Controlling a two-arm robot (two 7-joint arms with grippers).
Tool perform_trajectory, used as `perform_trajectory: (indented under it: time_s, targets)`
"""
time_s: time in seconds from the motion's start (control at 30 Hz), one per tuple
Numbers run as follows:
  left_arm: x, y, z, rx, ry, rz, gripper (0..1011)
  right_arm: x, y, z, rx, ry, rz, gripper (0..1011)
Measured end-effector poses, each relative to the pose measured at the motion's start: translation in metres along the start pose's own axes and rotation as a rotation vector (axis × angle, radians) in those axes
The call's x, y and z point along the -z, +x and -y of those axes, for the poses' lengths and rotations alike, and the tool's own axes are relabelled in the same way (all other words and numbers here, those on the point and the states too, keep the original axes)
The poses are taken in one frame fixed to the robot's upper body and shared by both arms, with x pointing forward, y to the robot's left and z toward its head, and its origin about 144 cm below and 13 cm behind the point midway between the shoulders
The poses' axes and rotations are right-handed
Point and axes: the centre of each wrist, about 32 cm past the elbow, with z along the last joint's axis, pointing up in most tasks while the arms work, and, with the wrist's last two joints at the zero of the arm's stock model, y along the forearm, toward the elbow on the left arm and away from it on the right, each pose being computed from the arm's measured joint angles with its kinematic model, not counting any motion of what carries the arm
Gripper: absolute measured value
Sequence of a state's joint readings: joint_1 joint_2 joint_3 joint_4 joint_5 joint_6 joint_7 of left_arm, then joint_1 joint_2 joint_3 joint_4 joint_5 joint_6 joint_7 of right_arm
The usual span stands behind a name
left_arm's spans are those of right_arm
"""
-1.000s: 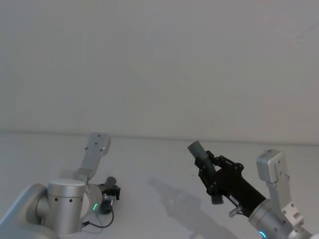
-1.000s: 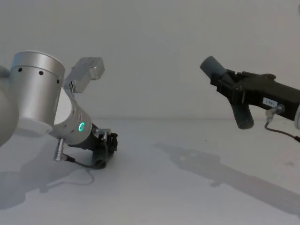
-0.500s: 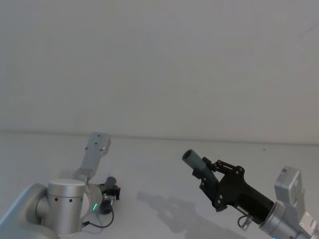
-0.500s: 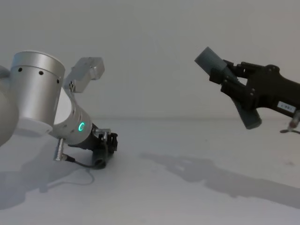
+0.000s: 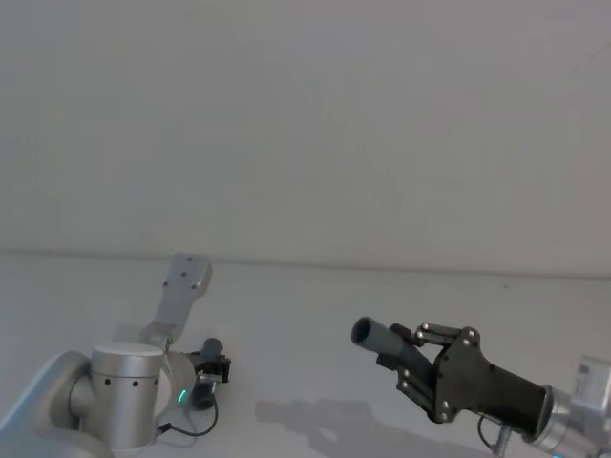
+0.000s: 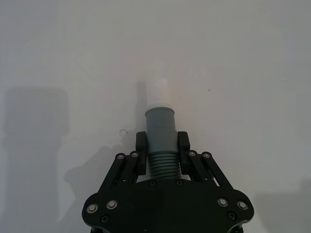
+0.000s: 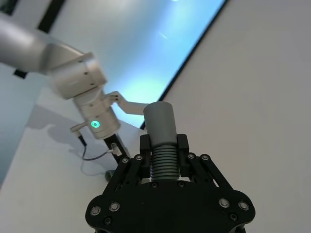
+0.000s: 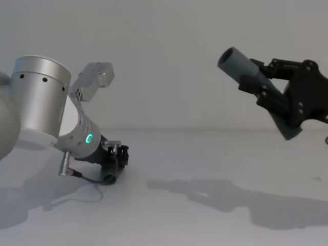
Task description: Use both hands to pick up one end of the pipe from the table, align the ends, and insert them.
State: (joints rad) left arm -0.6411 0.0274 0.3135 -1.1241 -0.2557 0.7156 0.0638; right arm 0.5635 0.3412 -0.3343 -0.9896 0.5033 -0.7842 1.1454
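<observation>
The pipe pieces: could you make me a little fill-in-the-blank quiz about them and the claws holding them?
1. The right gripper holds the longer piece high ___ the table.
2. The short piece in the left gripper has a ___ tip.
3. Both grippers are ___ on their pieces.
4. The longer piece's open mouth points toward the robot's ___.
Missing words: above; white; shut; left.

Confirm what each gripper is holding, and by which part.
Left gripper clamps the short piece mid-body, beside its ribs, white tip free. Right gripper clamps the longer piece on its ribs, mouth end free.
</observation>
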Motion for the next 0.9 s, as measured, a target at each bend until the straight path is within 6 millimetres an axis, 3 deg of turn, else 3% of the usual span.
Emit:
perform_trajectory:
  time_s: [0.57, 0.9]
  targets:
    - [0.000, 0.000, 0.000, 0.000, 0.000, 0.000, 336, -0.021, 0.038, 0.011, -0.196, -0.022, 0.269, 286]
    - [0.000, 0.000, 0.000, 0.000, 0.000, 0.000, 336, -0.034, 0.041, 0.009, -0.177, -0.095, 0.363, 286]
